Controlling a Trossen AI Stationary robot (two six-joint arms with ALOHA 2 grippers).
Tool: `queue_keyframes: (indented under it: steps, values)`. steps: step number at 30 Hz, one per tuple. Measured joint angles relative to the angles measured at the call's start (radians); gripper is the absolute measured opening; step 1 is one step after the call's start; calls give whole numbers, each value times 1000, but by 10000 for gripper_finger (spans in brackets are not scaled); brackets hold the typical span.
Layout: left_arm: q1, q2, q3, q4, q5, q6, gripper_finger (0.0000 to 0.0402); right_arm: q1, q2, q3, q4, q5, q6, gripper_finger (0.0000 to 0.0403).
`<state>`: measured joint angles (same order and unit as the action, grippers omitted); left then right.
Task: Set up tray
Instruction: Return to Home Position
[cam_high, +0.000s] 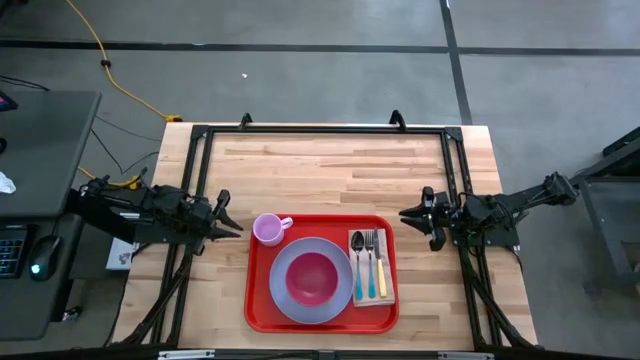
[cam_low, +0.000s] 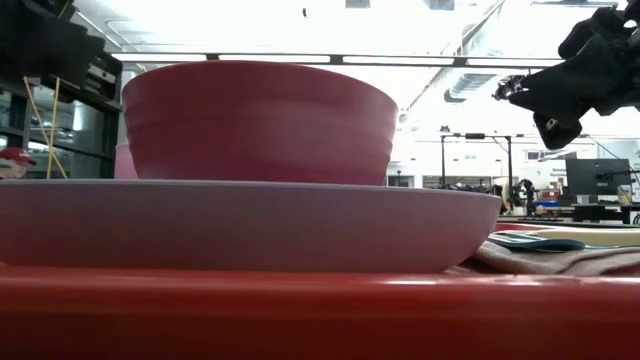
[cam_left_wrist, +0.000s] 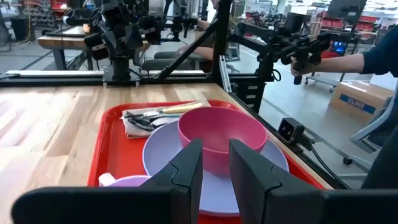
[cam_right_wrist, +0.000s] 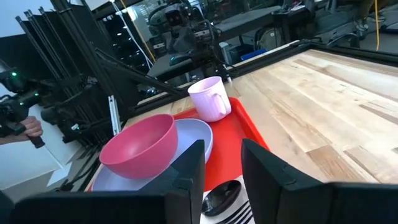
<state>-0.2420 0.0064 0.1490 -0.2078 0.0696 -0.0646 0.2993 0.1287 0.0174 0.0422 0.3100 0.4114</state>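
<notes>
The red tray (cam_high: 258, 295) lies on the wooden table near its front edge. A lilac plate (cam_high: 285, 292) rests on it, and a pink bowl (cam_high: 312, 277) stands on the plate. A pale pink mug (cam_high: 268, 229) stands upright in the tray's far left corner. On the tray's right side a tan napkin (cam_high: 387, 292) carries a spoon (cam_high: 358, 262) and a fork (cam_high: 372, 262). My left gripper (cam_high: 232, 222) hovers open just left of the tray, pointing level at it. My right gripper (cam_high: 408, 215) hovers open just right of the tray. Neither has anything between its fingers.
Black frame rails (cam_high: 320, 130) run around the table's far and side edges. Bare wood (cam_high: 330, 165) fills the far half of the table. A person's hand holding a black handle shows beyond the table's near edge (cam_left_wrist: 305, 59).
</notes>
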Motion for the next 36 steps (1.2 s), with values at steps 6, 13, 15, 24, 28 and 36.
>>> queue_keyframes:
  steps: [6, 13, 15, 24, 28, 36]
  values:
    - [0, 0, 0, 22, -11, 9, 111, 0, 0, 0, 0, -2, 5, 82]
    - [0, 1, -127, 223, -60, -2, 111, 0, 0, 0, 0, -2, -2, 83]
    - [0, 2, -132, 218, -60, -36, 111, 0, 0, 0, 0, -2, -8, 82]
    - [0, 9, -131, 206, -61, -45, 111, 0, 0, 0, 0, -5, 30, 83]
    - [0, 9, -131, 206, -62, -45, 111, 0, 1, 0, 2, -14, 33, 83]
    - [0, 9, -131, 206, -62, -45, 111, 0, 1, 0, 6, -17, 33, 83]
